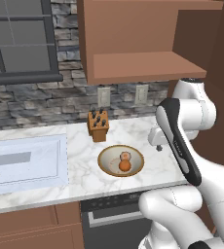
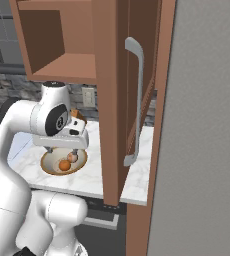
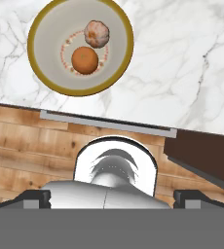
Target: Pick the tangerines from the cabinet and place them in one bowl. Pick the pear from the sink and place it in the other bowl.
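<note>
Two tangerines (image 3: 90,47) touching, one bowl (image 3: 46,78)

The white arm rises from its base, folds at a dark-jointed elbow and reaches forward, wrist level, hand pointing down. Its claw (image 2: 62,148) hangs with the fingers apparently apart, though they are too small to judge.

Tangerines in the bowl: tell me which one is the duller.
The duller tangerine is pale brownish and mottled. It touches the bright tangerine, which is smooth, vivid orange and sits at the centre of the bowl.
</note>
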{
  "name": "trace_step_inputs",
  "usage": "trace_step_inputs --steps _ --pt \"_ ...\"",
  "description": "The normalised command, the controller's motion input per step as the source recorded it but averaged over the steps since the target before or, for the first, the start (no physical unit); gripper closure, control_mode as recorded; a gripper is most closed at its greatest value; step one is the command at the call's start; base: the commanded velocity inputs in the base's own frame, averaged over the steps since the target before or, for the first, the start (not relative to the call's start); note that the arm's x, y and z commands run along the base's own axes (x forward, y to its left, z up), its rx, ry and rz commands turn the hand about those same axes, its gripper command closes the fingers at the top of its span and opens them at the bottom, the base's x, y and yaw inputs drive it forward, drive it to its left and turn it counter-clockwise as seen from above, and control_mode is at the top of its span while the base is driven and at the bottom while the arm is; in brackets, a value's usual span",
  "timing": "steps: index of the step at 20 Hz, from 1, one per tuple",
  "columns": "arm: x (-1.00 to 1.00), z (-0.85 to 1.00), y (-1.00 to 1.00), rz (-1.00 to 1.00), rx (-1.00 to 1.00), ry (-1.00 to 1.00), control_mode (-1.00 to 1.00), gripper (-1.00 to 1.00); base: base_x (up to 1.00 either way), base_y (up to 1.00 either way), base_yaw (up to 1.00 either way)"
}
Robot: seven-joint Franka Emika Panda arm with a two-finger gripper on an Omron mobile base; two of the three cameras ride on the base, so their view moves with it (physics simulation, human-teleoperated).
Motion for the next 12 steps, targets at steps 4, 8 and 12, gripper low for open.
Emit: trace_step_inputs --steps 4,8,12 --pt "-0.27 0.06 -0.03 0.00 0.00 0.00 -1.00 -1.00 0.00 0.00 0.00" --pt "-0.32 0.06 -0.02 0.00 0.00 0.00 -1.00 -1.00 0.00 0.00 0.00" --pt "-0.46 0.01 -0.03 0.00 0.00 0.00 -1.00 -1.00 0.00 0.00 0.00"
